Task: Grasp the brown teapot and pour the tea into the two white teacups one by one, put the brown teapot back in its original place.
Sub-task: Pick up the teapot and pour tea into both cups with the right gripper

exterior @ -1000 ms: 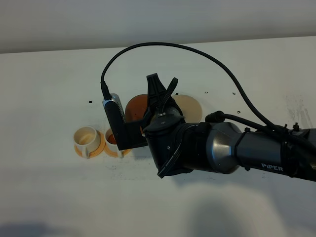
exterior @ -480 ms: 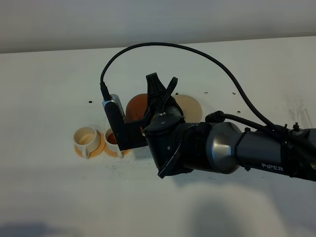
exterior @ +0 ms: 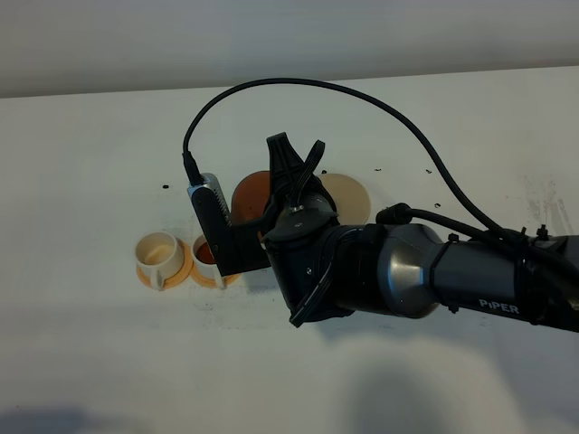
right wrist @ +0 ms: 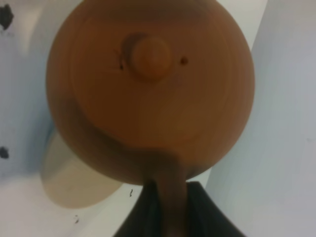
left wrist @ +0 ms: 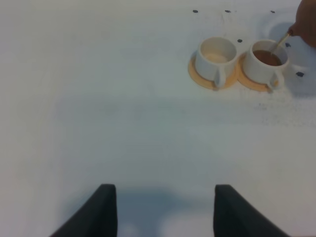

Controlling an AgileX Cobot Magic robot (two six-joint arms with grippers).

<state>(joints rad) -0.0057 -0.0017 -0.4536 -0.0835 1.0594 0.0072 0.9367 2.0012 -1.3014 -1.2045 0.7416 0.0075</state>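
Just over the part-filled cream-white teacup [left wrist: 257,71], the right end effector [right wrist: 167,212] is clamped on the round reddish-brown clay teapot [right wrist: 148,89] by its loop handle [right wrist: 167,173], tipping it to pour. The left end effector [left wrist: 165,207] hangs idle, fingers apart.

Brown teapot [right wrist: 148,103], knobbed lid [right wrist: 151,55] on, seen from above; loop handle [right wrist: 167,173] pinched by dark right gripper [right wrist: 168,210]; beige coaster [right wrist: 74,185] part-hidden behind; white tabletop [right wrist: 281,148]
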